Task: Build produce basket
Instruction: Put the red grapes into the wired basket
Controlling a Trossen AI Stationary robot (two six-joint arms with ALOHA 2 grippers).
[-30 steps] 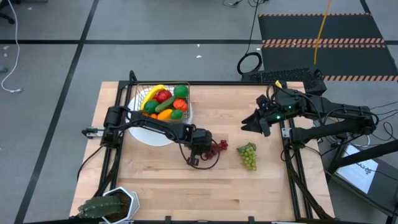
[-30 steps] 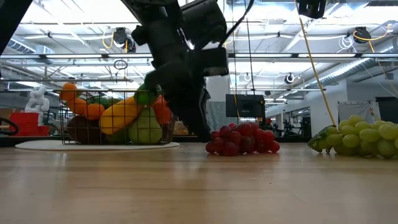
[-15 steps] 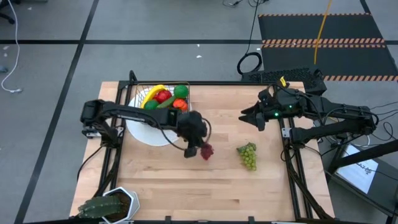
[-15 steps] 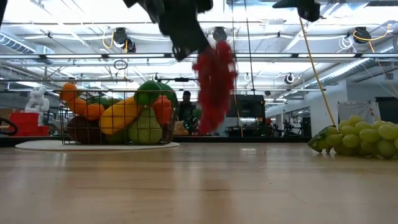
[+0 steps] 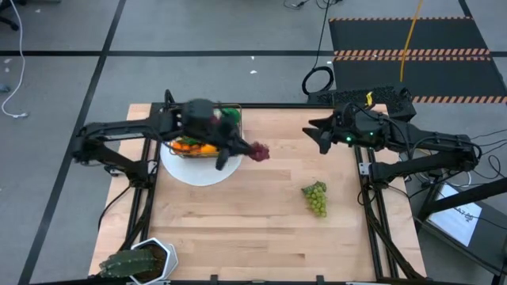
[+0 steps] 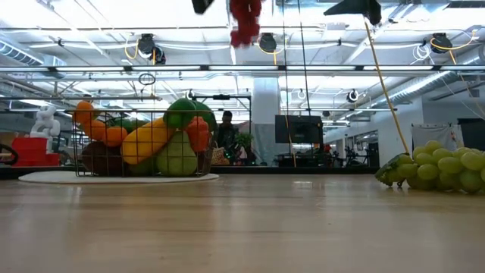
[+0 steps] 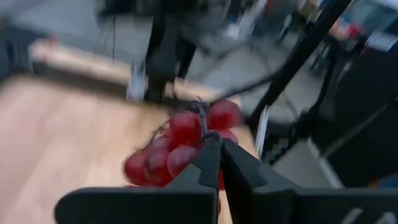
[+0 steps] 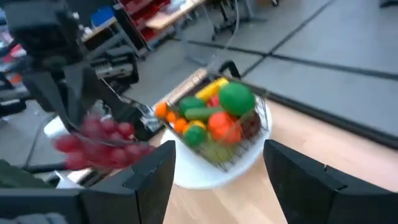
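The wire basket (image 5: 207, 131) full of produce stands on a round white plate (image 5: 194, 168) at the table's far left; it also shows in the low view (image 6: 144, 144) and the right wrist view (image 8: 214, 121). My left gripper (image 5: 240, 151) is high over the plate's right rim, shut on a bunch of red grapes (image 5: 258, 152). The bunch tops the low view (image 6: 244, 19). A bunch of green grapes (image 5: 315, 198) lies on the wood at mid-right. My right gripper (image 5: 317, 136) hovers open at the far right, pointing toward the basket. My left gripper pinches the red bunch at its near side (image 7: 186, 155) between its two shut fingertips (image 7: 211, 158); whether they have a stem or a grape, I cannot tell. The fingers reach nearly level from the table's left. The bunch is lifted clear, high above the table.
A spiky green potted plant (image 5: 135, 261) sits at the near left corner. Bare wood spreads across the table's middle and near side. The right arm's base and frame rails (image 5: 372, 182) stand along the right edge.
My left gripper has risen from the table's middle and swung toward the far edge and the basket, tipping from pointing down to nearly level. The red grapes have left the wood and gone up with it. My right gripper has turned a little toward the far edge.
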